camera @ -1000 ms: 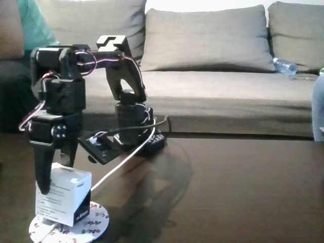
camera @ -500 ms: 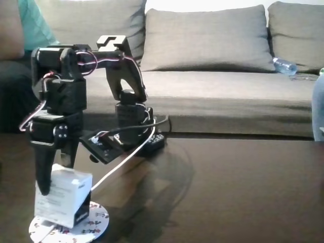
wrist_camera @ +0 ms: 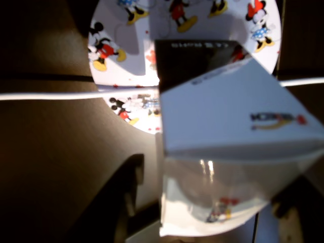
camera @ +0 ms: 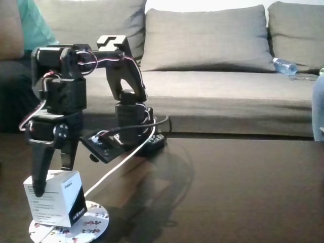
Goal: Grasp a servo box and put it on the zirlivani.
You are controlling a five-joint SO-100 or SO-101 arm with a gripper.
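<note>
Box (camera: 53, 197) sits on zirlivani (camera: 91, 225) (one corner raised), below hand (camera: 50, 174).

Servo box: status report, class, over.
Gripper straddling white cardboard servo box, grip unclear. Box resting on round speckled white disc. White cable crosses disc.

From my wrist view the servo box (wrist_camera: 230, 126) hides much of the zirlivani (wrist_camera: 121, 30) — disc's top cropped, box print too blurred to read

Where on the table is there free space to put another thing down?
The table is bare to the right of the arm base and white cable. The left front is crowded: box, disc and gripper.
</note>
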